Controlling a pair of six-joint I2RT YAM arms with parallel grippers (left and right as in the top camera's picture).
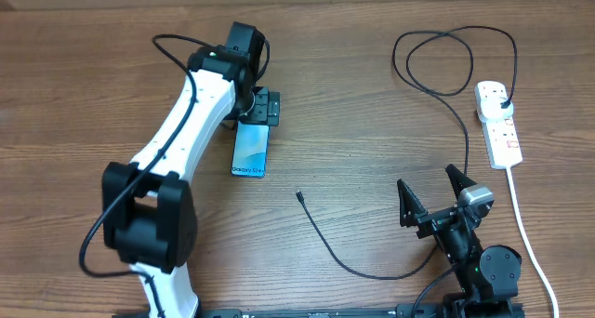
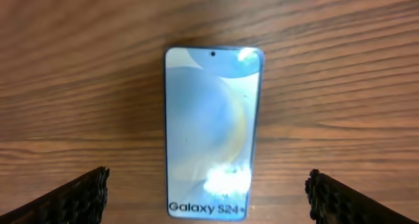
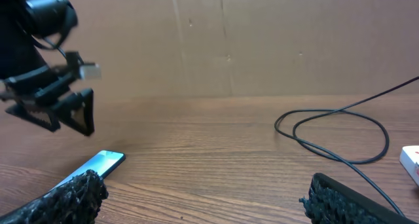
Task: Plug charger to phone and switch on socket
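Observation:
The phone lies flat on the table left of centre, light blue screen up; it fills the left wrist view, "Galaxy S24+" text at its near edge. My left gripper hovers just beyond the phone's far end, open, its fingertips wide on either side of the phone. The black charger cable has its loose connector tip on the table mid-front; it loops to a black plug in the white socket strip at the right. My right gripper is open and empty near the front right.
The socket's thick white cord runs toward the front edge past my right arm. A loop of black cable lies on the table ahead of the right gripper. A brown cardboard wall stands behind the table.

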